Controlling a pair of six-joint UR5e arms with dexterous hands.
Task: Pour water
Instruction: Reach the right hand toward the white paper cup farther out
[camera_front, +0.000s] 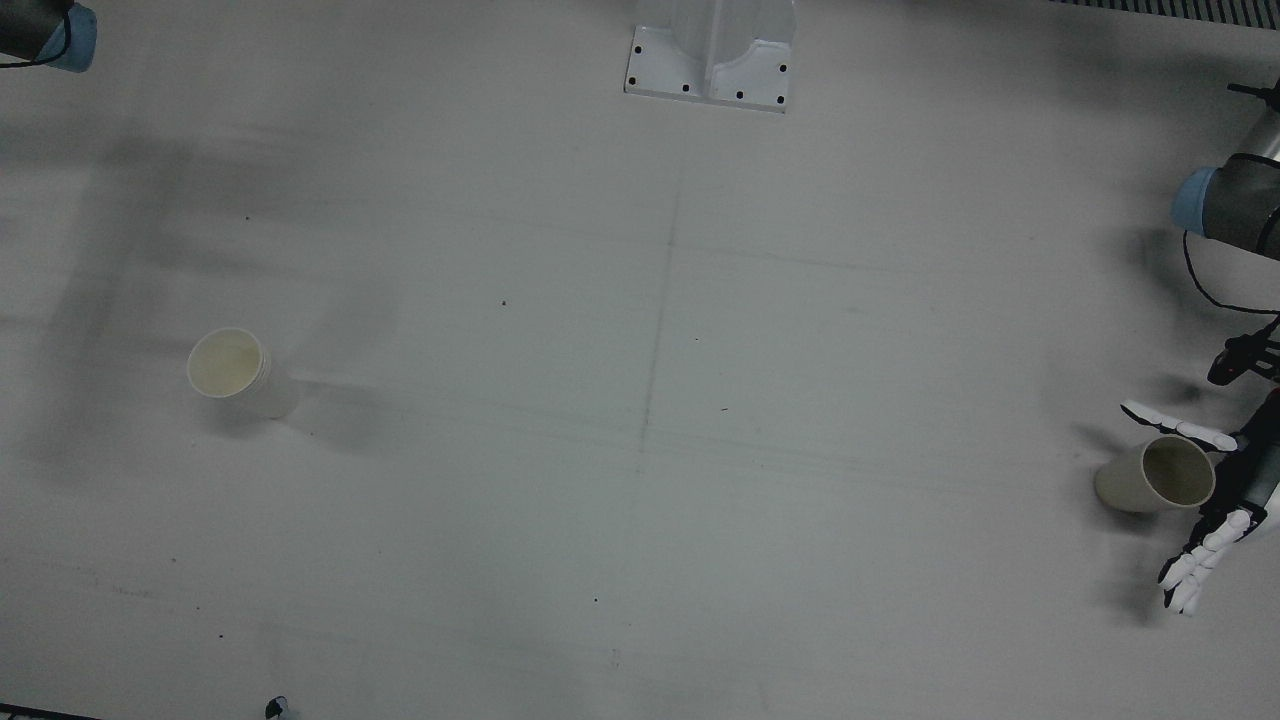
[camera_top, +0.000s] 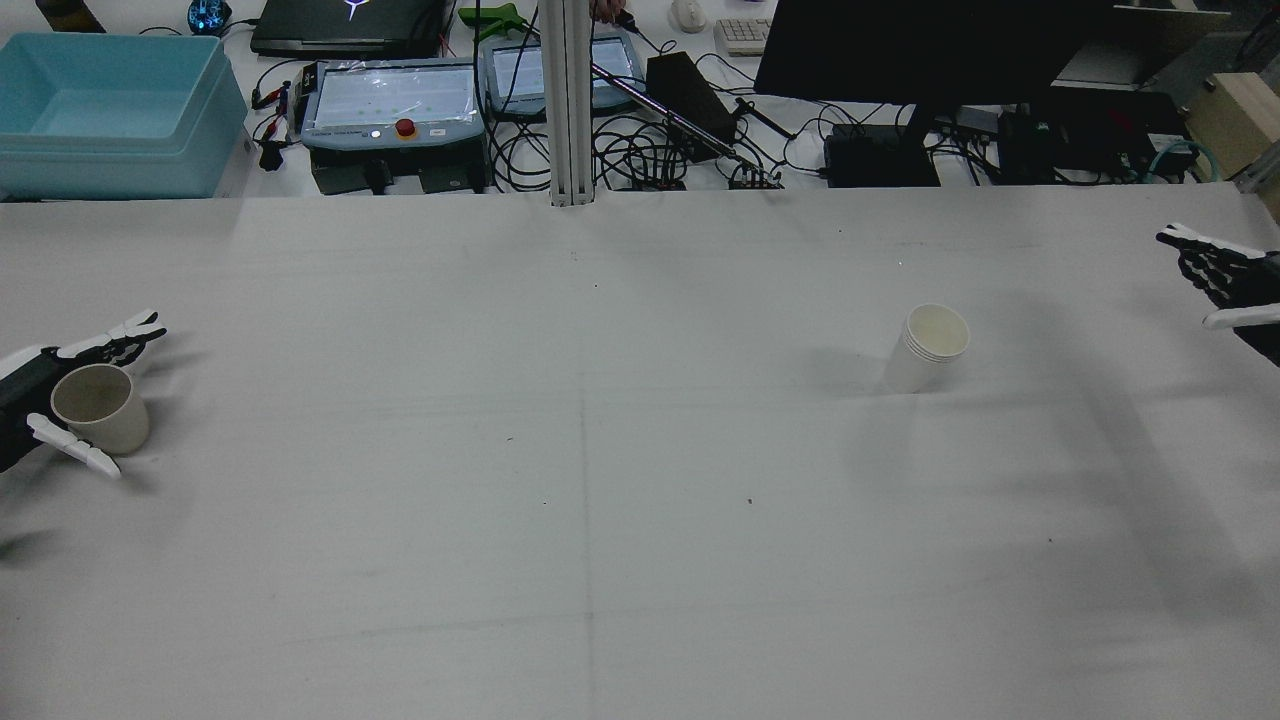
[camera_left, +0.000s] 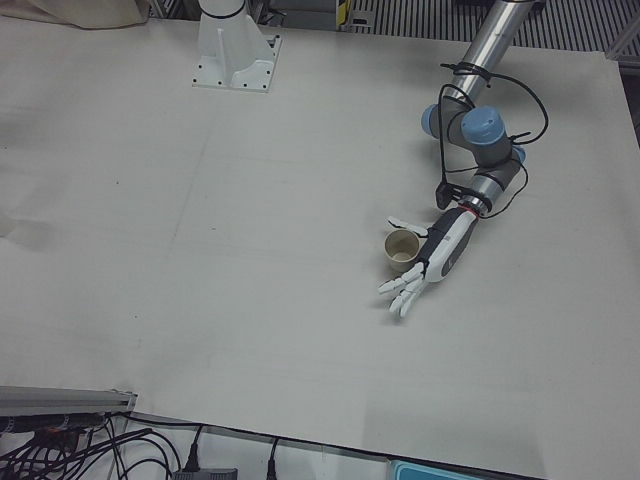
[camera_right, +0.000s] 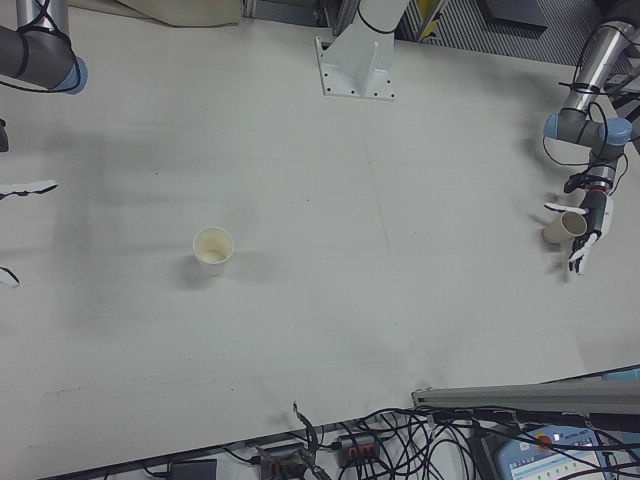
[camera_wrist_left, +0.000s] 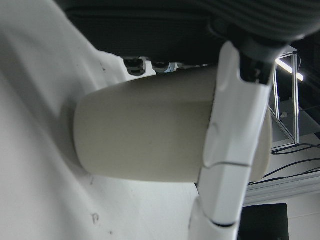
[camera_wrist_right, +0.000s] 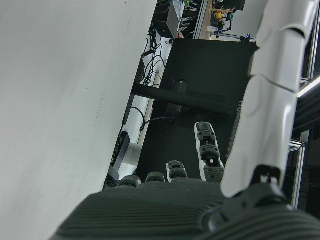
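The fingers (camera_left: 405, 292) of the left hand (camera_left: 432, 260) were spread apart, with the beige cup (camera_left: 402, 247) standing between them. They were not squeezing it yet. One finger reached past the cup on one side and the rest pointed past it on the other side. In the left hand view a white finger lay right across the cup's wall, very close, but it was hard to tell if it touched.

To do this step well, I think the hand should slide in until the cup sits deep against the palm. Then the fingers should close slowly around the middle of the cup, not the rim. A paper cup bends easily, so a hard squeeze could crush it or spill it.

Well apart from these fingers, across the worktop (camera_front: 640, 420), stood the white cup (camera_front: 232, 368). The right hand (camera_top: 1222, 277) hung beyond it, open and holding nothing.
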